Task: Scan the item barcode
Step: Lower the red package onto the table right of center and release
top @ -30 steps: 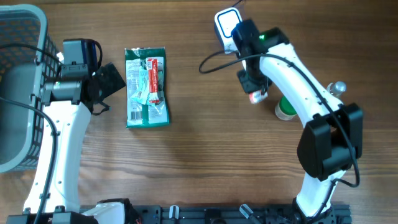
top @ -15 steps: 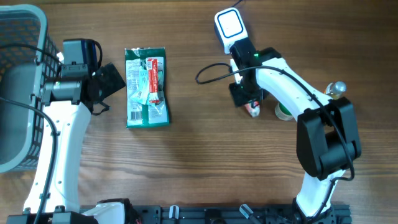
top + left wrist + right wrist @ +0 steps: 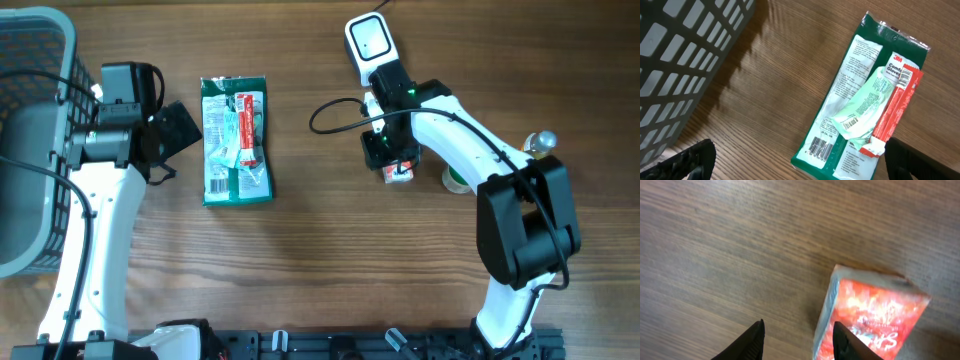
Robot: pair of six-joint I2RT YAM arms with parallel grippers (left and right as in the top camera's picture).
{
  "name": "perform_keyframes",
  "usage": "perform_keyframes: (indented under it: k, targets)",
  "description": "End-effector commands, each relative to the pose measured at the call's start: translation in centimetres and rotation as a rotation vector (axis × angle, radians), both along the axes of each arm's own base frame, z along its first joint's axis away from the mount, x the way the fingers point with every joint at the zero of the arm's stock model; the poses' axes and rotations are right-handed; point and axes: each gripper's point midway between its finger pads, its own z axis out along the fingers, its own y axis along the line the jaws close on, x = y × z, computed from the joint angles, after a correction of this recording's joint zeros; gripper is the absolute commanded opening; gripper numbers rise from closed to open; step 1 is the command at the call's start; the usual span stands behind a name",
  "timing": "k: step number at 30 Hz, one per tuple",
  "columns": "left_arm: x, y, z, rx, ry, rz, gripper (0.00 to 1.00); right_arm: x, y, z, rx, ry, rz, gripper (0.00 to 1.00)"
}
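Right tool (image 3: pixel 799 339) is partly open with only bare wood between its jaws. The small red carton (image 3: pixel 871 314) lies on the table (image 3: pixel 715 240) at its 3 o'clock, just beside one finger. I judge it light, stiff card that could crush, so I'd pinch its long flat sides. Left tool (image 3: pixel 807 162) is wide open and empty.

Green glove packet (image 3: pixel 850 75): "3M", "Comf… Glove…" on header card. Barcode (image 3: pixel 821 146), digits illegible. Red carton (image 3: pixel 875 310): print blurred.
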Motion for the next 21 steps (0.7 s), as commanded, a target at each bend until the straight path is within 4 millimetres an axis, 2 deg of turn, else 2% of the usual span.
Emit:
perform_keyframes:
  k: [1, 6, 11, 14, 18, 21]
  targets:
    - [0.1, -0.2, 0.0, 0.002, 0.002, -0.013, 1.0, 0.6, 0.6, -0.5, 0.032, -0.015, -0.007, 0.42]
    - [0.1, -0.2, 0.0, 0.002, 0.002, -0.013, 1.0, 2.2, 1.4, -0.7, 0.072, -0.082, -0.056, 0.37]
    - [0.1, -0.2, 0.0, 0.002, 0.002, -0.013, 1.0, 1.2, 0.7, -2.4, 0.05, -0.061, -0.077, 0.38]
    - [0.1, -0.2, 0.0, 0.002, 0.002, -0.013, 1.0, 0.5, -1.7, -3.5, -0.068, -0.057, -0.127, 0.38]
    - [0.1, -0.2, 0.0, 0.002, 0.002, -0.013, 1.0, -0.2, -5.8, -3.6, -0.284, -0.065, -0.253, 0.36]
    - [0.1, -0.2, 0.0, 0.002, 0.002, -0.013, 1.0, -0.8, -6.9, -3.5, -0.336, -0.051, -0.263, 0.35]
